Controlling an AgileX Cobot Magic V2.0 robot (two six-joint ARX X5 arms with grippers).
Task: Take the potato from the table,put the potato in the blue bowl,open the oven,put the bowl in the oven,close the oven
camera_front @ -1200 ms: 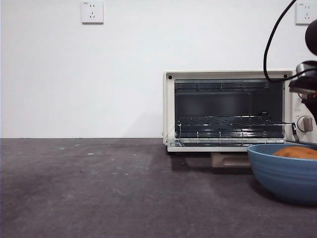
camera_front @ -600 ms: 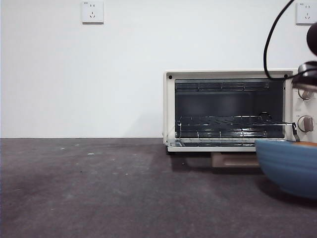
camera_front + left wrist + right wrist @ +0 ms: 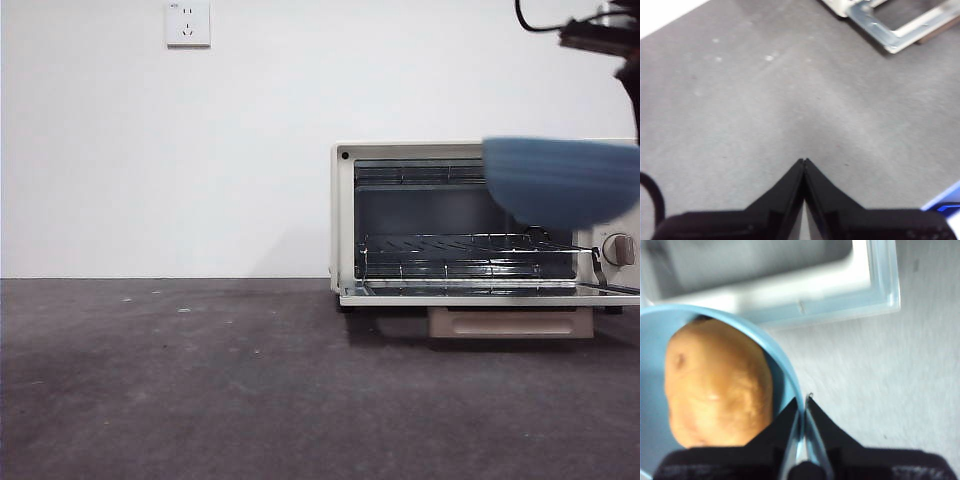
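Above the table (image 3: 200, 380), before the oven (image 3: 345, 215) with its door folded down, the right gripper (image 3: 804, 412) pinches the rim of the lifted bowl (image 3: 560, 180) carrying the potato (image 3: 717, 385), while the left gripper (image 3: 804, 165) hangs closed and empty off to the oven's side.

The wide round matte blue bowl (image 3: 562, 182) looks smooth and dull, with no shine. The lumpy orange-brown potato (image 3: 717, 382) has a smooth matte skin with shallow dents. The flat dark grey table (image 3: 200, 380) appears matte and faintly rough, flecked with pale specks. The cream-white toaster oven (image 3: 342, 215) has a satin painted shell, thin metal wire racks and a shiny metal-framed door (image 3: 890, 30).
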